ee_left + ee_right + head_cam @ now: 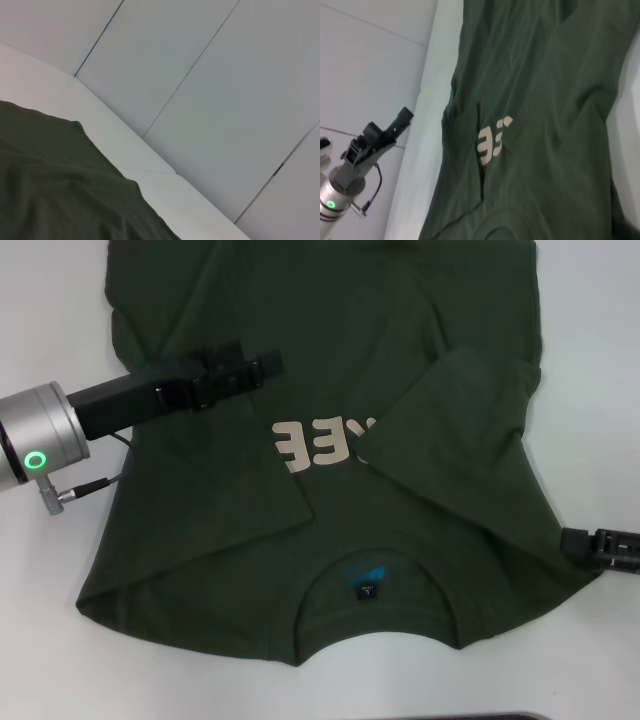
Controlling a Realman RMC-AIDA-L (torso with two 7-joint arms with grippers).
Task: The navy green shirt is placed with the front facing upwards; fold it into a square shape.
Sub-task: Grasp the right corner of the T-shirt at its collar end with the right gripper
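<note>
As shirt (330,440) lies flat, left tool (262,365) above

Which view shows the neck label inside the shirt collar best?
The head view: the neck label sits in plain sight inside the collar of the navy green shirt, nearest the robot. The right wrist view shows the collar edge but no readable label. The left wrist view shows only plain green cloth and table.

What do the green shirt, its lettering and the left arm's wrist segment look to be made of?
The navy green shirt: soft matte knit, likely cotton, judging by its limp folds and creases. The lettering: pale, flat, opaque, probably a printed layer. The left arm's wrist segment: brushed silvery metal with soft highlights, leading to a matte black gripper.
</note>
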